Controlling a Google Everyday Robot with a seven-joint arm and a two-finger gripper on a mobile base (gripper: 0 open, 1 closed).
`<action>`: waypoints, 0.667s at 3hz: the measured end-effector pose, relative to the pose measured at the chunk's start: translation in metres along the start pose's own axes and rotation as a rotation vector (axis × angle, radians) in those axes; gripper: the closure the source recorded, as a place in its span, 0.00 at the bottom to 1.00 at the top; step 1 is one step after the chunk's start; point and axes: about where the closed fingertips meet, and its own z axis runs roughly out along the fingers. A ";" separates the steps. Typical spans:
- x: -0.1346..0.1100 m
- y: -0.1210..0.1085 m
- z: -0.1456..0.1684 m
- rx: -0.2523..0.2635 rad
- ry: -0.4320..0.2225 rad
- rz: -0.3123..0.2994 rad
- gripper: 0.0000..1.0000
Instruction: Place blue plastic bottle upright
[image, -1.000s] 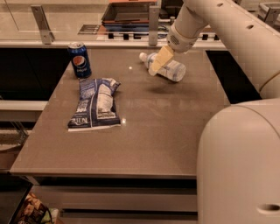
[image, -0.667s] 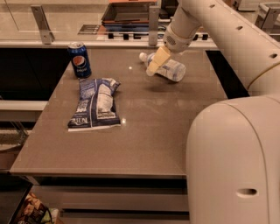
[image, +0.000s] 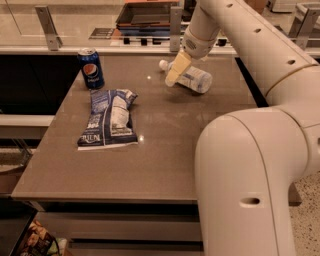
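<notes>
I'm at the grasp step: gripper (image: 174, 75) sits at the neck of the bottle (image: 196, 79), which lies flat at the table's (image: 165, 150) one o'clock. The gripper isn't clamped on the bottle; I can't tell if it is open. Next, I need a firm hold, then a lift and tilt upright.

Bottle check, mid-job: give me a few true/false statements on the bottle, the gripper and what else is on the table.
1. The bottle lies on its side on the table. True.
2. The can lies on its side. False: it stands upright at the far left corner.
3. The gripper is at the bottle's neck, near the cap. True.
4. The snack bag rests against the bottle. False: it lies flat, apart from the bottle, just in front of the can.
</notes>
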 end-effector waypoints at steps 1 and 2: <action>-0.002 -0.001 0.004 0.004 0.038 -0.015 0.00; -0.001 -0.004 0.012 0.008 0.076 -0.016 0.00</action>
